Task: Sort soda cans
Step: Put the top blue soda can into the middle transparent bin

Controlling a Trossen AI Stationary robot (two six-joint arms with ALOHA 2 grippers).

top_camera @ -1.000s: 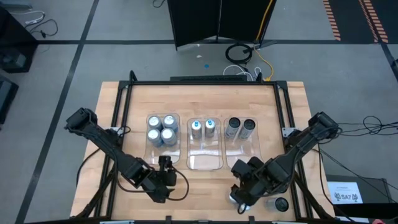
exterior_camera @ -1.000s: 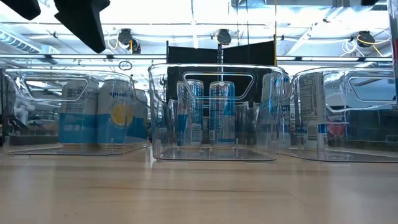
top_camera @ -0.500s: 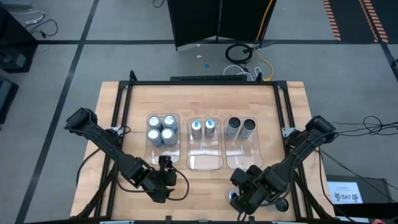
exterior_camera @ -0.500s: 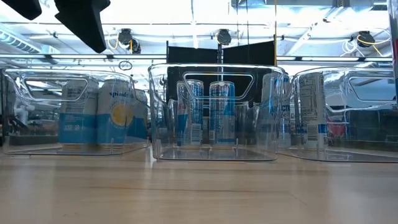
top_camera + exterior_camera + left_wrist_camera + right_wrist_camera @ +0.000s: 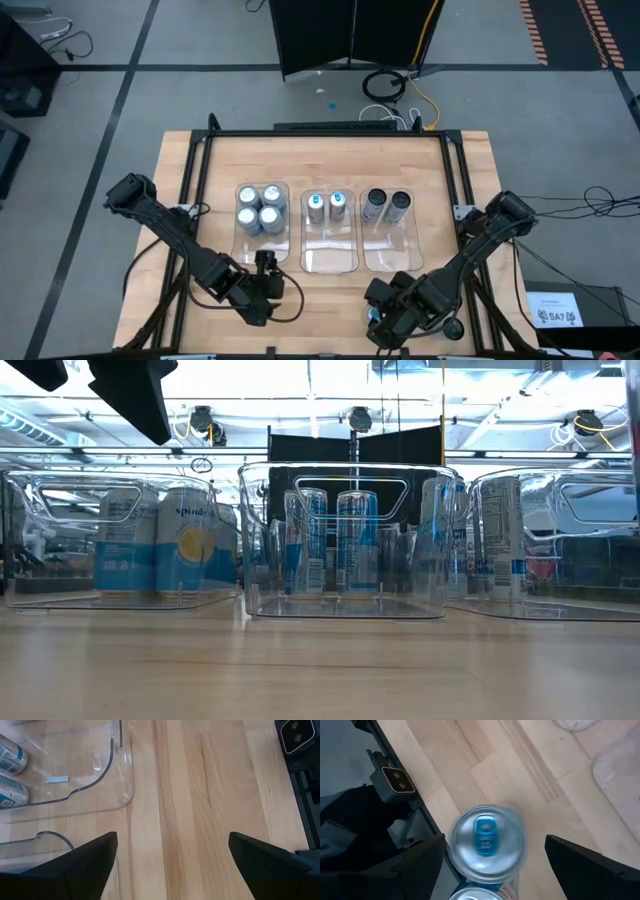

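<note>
Both hands gape: right hand (image 5: 490,870) straddles a blue-tabbed can (image 5: 487,842), left hand (image 5: 172,865) idle.

Three clear bins (image 5: 330,262) side by side on wooden table (image 5: 220,170).

Both arms are dark, near-black, built of slim straight links joined by bulkier rounded joint housings; the left arm (image 5: 165,225) starts from a blocky shoulder unit at the table's left edge; the right arm (image 5: 478,248) starts from a matching unit at the right edge; thin black cables loop beside the wrist sections of each; the left gripper (image 5: 172,865) ends in two wide, flat, matte black fingers (image 5: 85,865) with angled, wedge-like edges and smooth unmarked faces; the right gripper (image 5: 492,865) carries the same pair of black wedge fingers (image 5: 585,865); no lettering or screws can be made out on them.
</note>
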